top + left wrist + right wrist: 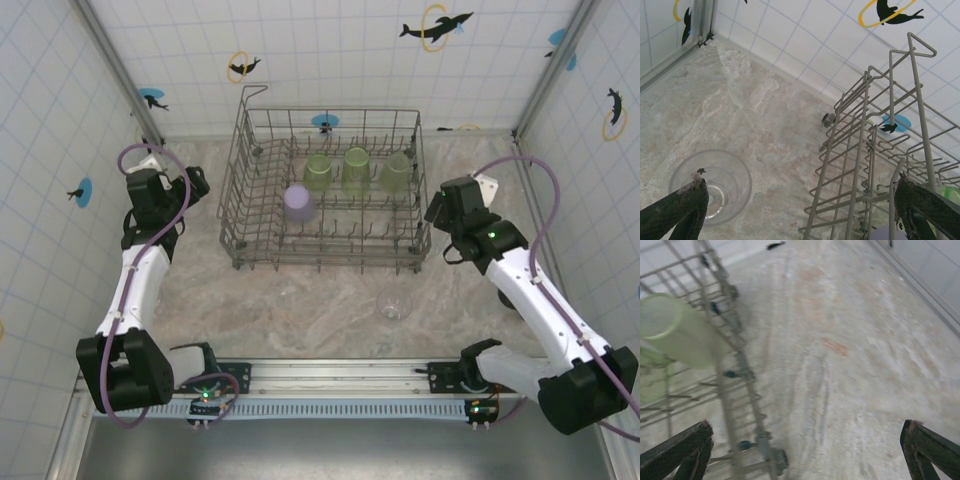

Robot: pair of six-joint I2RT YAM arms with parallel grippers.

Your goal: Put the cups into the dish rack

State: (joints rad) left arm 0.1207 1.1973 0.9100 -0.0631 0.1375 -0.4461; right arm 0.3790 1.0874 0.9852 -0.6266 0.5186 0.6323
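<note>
The grey wire dish rack (262,232) stands at the middle back of the table. Three light-green cups (356,168) stand in a row inside it, and a lavender cup (299,203) sits in front of them. One clear glass (394,303) stands on the table in front of the rack's right end. Another clear glass (710,185) stands upright to the left of the rack (860,165), by my left finger. My left gripper (195,184) (801,184) is open and empty beside the rack's left side. My right gripper (437,208) (806,426) is open and empty by the rack's right side (740,365), near a green cup (677,332).
Tiled walls (330,50) close the table in at the back and on both sides. A metal rail (330,375) runs along the near edge between the arm bases. Bare marble table (330,320) lies in front of the rack.
</note>
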